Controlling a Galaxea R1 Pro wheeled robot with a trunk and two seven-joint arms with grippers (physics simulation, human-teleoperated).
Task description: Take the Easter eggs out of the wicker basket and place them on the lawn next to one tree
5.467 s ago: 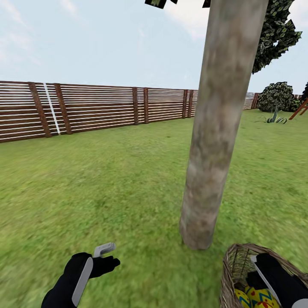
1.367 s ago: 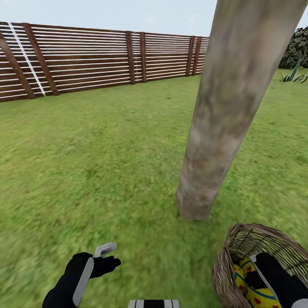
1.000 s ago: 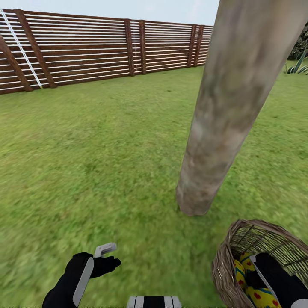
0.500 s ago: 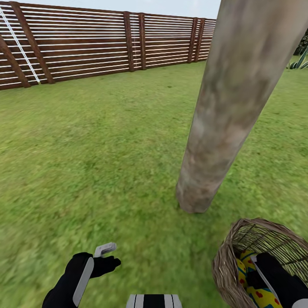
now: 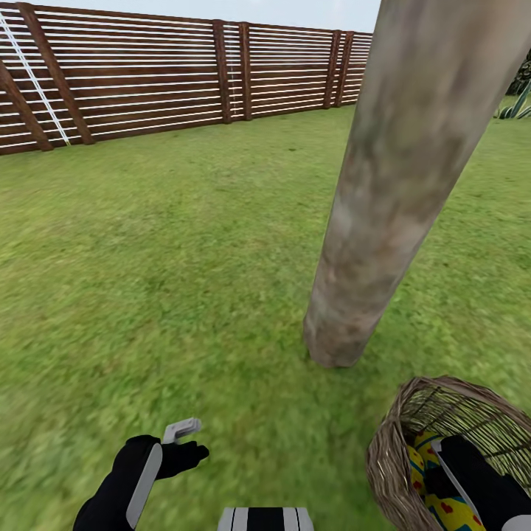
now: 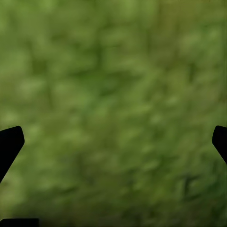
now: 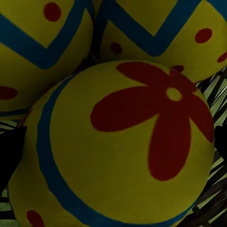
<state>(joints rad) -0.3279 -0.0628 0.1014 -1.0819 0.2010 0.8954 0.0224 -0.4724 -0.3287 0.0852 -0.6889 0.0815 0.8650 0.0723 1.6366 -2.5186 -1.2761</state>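
Easter eggs (image 7: pixel 127 151), all three, lie packed together in the wicker basket (image 5: pixel 391 457), and the right gripper (image 7: pixel 113 142) is sunk among them, its dark fingertips (image 7: pixel 10 146) spread at either flank of the flower-painted egg, touching or not I cannot tell. Closing off-centre could squirt that round shell sideways against its neighbours. The basket sits on the lawn (image 5: pixel 184 258) nearer to me than the tree (image 5: pixel 383 221) trunk's foot; dragging upward might tip it. The left gripper (image 6: pixel 113 142) hangs spread over bare grass, near the lawn's closest edge
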